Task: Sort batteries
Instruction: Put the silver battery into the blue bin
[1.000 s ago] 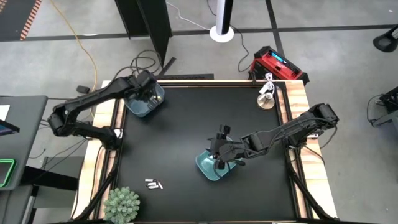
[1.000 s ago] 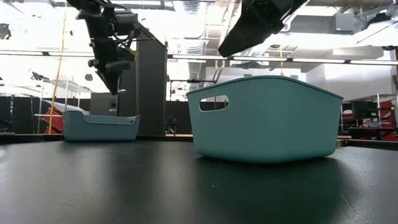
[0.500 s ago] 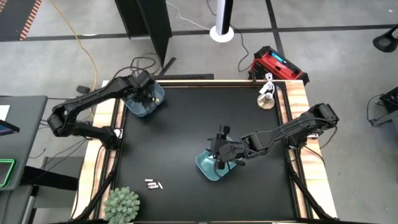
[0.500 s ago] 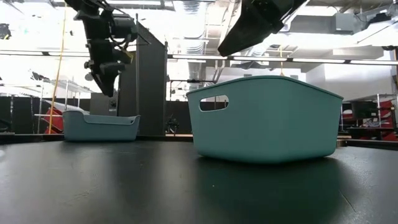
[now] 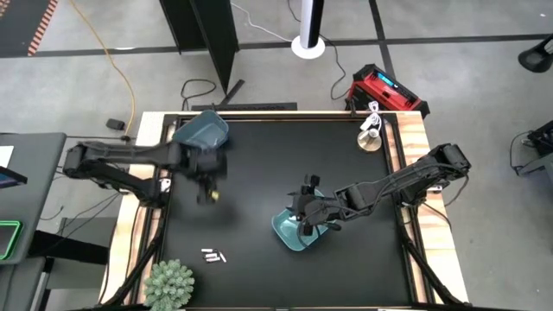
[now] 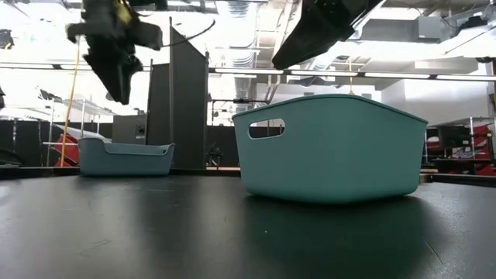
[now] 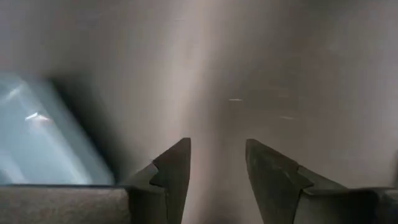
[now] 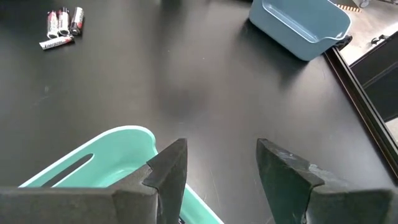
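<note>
Several small batteries (image 5: 212,256) lie together on the black table near its near-left corner; in the right wrist view the batteries (image 8: 62,25) show white and dark bodies with red marks. A blue bin (image 5: 200,134) stands at the far-left corner, a teal bin (image 5: 294,231) right of the table's middle. My left gripper (image 5: 209,180) is open and hovers over bare table just near of the blue bin (image 7: 37,137). My right gripper (image 5: 305,216) is open and hangs above the teal bin (image 8: 112,155). Neither holds anything.
A green plant (image 5: 170,283) sits at the near-left corner beside the batteries. A roll with a white object (image 5: 371,136) rests on the black table's far-right corner, with a red device (image 5: 387,89) on the floor behind it. Bare black table lies between the two bins.
My left gripper has swung quickly away from above the blue bin toward the table's near edge and is blurred by the motion. The right arm and both bins have stayed where they were.
</note>
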Motion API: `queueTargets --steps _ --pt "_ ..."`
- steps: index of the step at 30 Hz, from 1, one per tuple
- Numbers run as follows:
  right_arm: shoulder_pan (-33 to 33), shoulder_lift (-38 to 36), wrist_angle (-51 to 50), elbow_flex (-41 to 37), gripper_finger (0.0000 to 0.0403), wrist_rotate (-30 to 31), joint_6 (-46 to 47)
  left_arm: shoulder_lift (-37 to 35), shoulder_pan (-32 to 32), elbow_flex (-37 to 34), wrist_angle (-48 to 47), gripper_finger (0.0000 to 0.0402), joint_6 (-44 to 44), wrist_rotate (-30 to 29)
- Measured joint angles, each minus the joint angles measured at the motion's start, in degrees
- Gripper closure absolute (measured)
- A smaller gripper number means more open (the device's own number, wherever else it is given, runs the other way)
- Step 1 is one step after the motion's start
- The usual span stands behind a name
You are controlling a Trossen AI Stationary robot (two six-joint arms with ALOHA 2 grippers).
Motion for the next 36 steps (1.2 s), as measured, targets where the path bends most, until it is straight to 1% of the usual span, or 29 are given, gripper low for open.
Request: queueTargets --steps 4,9,12,15,19,24,31,36 --pt "-0.1 0.0 0.0 0.0 0.0196 0.0 0.0 1.8 -12.3 0.0 2.1 0.0254 -4.3 0.4" --pt "-0.4 0.0 0.0 0.0 0.0196 0.0 0.0 6.5 -25.3 0.0 7.4 0.0243 -7.2 1.8" --pt "-0.5 0.0 0.0 0.0 0.0196 0.0 0.0 10.7 -31.3 0.0 10.5 0.0224 -9.3 2.2" --pt "-0.5 0.0 0.0 0.0 0.0196 0.0 0.0 15.7 -35.2 0.0 14.0 0.0199 -10.4 4.6" --pt "-0.5 0.0 0.0 0.0 0.0196 0.0 0.1 22.4 -38.9 1.4 16.5 0.0177 -10.6 5.0" --pt "-0.5 0.0 0.0 0.0 0.0196 0.0 0.1 28.1 -40.2 4.9 16.8 0.0171 -10.6 4.9" --pt "-0.5 0.0 0.0 0.0 0.0196 0.0 0.1 31.3 -41.0 5.8 20.8 0.0171 -10.8 5.2" --pt "-0.5 0.0 0.0 0.0 0.0196 0.0 0.1 31.4 -41.6 5.7 21.4 0.0171 -11.0 5.6"
